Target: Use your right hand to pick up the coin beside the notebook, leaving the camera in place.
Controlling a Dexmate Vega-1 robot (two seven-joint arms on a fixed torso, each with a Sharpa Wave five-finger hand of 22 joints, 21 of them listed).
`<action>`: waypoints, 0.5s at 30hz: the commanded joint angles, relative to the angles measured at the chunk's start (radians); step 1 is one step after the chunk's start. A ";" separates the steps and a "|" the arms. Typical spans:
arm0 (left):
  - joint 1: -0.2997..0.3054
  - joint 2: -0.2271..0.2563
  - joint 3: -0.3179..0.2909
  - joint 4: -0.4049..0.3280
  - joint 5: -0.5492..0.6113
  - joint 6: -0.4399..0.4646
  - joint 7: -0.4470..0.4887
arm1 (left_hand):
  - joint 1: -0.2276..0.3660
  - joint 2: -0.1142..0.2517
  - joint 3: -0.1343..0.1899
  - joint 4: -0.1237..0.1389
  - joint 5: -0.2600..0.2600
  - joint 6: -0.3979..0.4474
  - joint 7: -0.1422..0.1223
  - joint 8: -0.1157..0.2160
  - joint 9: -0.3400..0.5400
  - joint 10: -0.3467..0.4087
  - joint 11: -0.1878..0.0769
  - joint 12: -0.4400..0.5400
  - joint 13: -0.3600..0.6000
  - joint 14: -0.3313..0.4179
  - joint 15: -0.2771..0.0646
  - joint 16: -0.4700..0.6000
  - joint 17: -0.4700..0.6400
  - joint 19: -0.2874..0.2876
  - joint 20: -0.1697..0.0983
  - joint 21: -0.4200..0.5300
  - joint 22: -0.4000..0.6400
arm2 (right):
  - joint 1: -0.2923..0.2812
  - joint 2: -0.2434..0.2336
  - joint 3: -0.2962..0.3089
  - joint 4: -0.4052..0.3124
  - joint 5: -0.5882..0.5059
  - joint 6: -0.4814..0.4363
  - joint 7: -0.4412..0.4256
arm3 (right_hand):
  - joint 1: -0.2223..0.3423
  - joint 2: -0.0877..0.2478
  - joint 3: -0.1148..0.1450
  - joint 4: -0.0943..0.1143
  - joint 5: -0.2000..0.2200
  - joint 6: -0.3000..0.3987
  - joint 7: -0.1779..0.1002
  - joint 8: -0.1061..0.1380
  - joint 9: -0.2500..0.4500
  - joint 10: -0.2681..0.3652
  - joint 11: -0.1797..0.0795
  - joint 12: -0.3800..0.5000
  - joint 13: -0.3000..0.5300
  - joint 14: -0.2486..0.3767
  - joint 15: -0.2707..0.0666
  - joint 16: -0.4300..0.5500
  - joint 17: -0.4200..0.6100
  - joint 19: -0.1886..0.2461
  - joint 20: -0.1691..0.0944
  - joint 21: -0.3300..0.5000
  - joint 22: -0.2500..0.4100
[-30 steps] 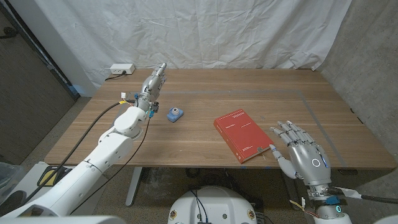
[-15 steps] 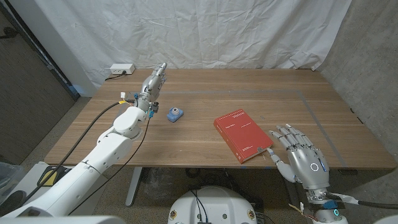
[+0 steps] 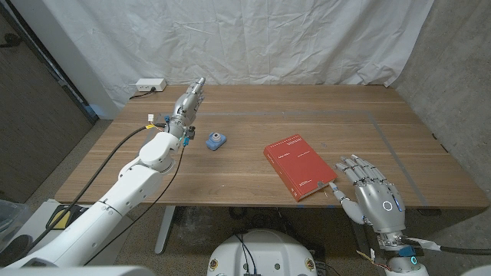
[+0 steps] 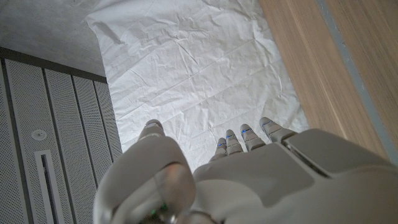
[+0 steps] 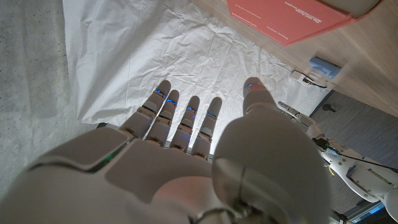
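The red notebook (image 3: 301, 166) lies slantwise on the wooden table (image 3: 253, 107), right of the middle. My right hand (image 3: 370, 195) hovers just right of the notebook's near corner, fingers spread and holding nothing, thumb close to that corner. I cannot make out the coin beside the notebook. The small blue camera (image 3: 216, 139) sits left of the middle. My left hand (image 3: 189, 101) is raised at the back left with fingers stretched out and nothing in them. The right wrist view has my right hand (image 5: 186, 155), the notebook (image 5: 292, 15) and the camera (image 5: 324, 66).
A white power strip (image 3: 149, 85) lies at the table's back left corner. A white curtain (image 3: 253, 38) hangs behind the table. A grey tape line (image 3: 387, 134) crosses the right part of the table. My left arm (image 3: 146, 165) stretches along the left side.
My right hand has hardly moved, its thumb still near the notebook's corner. The left arm, notebook and camera have not moved.
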State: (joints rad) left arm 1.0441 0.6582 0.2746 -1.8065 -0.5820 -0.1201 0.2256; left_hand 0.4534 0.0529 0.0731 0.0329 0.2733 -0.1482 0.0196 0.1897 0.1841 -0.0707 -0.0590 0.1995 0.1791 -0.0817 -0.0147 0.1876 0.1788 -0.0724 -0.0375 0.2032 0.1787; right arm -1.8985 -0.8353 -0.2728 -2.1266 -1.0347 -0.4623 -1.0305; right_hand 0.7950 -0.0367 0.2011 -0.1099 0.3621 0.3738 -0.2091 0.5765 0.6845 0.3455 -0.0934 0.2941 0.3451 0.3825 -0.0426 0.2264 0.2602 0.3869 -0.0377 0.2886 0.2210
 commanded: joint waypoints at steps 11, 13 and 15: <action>-0.021 0.004 0.008 -0.031 0.013 0.037 0.010 | 0.015 0.003 -0.004 -0.002 -0.005 -0.004 -0.004 0.003 0.001 -0.005 -0.003 0.000 0.005 -0.009 -0.002 0.000 0.006 -0.007 -0.028 -0.002 0.005 | 0.052 0.040 -0.051 0.093 0.031 0.026 -0.086 | 0.040 0.026 -0.036 -0.011 0.035 0.003 -0.007 0.181 0.221 -0.232 0.051 -0.032 0.096 -0.211 -0.028 -0.041 0.036 -0.061 0.043 -0.019 0.001; -0.022 0.004 0.009 -0.032 0.014 0.038 0.011 | 0.015 0.003 -0.004 -0.002 -0.005 -0.004 -0.005 0.003 0.001 -0.006 -0.003 -0.001 0.005 -0.009 -0.002 -0.001 0.006 -0.007 -0.027 -0.002 0.005 | 0.054 0.064 -0.043 0.107 0.021 0.040 -0.086 | 0.041 0.026 -0.036 -0.011 0.036 0.001 -0.007 0.183 0.223 -0.238 0.053 -0.033 0.098 -0.219 -0.027 -0.042 0.037 -0.062 0.043 -0.019 0.001; -0.023 0.004 0.010 -0.033 0.017 0.036 0.011 | 0.016 0.003 -0.005 -0.003 -0.006 -0.004 -0.005 0.003 0.001 -0.008 -0.004 -0.002 0.005 -0.009 -0.002 -0.001 0.006 -0.007 -0.027 -0.002 0.005 | 0.056 0.084 -0.037 0.122 0.009 0.057 -0.086 | 0.042 0.027 -0.037 -0.011 0.036 -0.002 -0.007 0.184 0.225 -0.241 0.052 -0.033 0.100 -0.221 -0.027 -0.041 0.037 -0.065 0.044 -0.020 0.001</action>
State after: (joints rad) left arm 1.0338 0.6637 0.2754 -1.8337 -0.5716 -0.0944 0.2367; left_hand 0.4586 0.0581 0.0731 0.0329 0.2697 -0.1482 0.0196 0.1897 0.1840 -0.0707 -0.0590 0.1995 0.1791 -0.0818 -0.0147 0.1876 0.1788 -0.0723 -0.0375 0.2032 0.1787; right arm -1.8576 -0.8191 -0.3153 -2.0614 -0.9963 -0.4535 -1.0970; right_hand 0.8217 -0.0101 0.1681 -0.1209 0.3939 0.3701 -0.2162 0.7513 0.9052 0.1119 -0.0410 0.2648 0.4385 0.1656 -0.0375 0.1847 0.2951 0.3288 0.0020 0.2728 0.2209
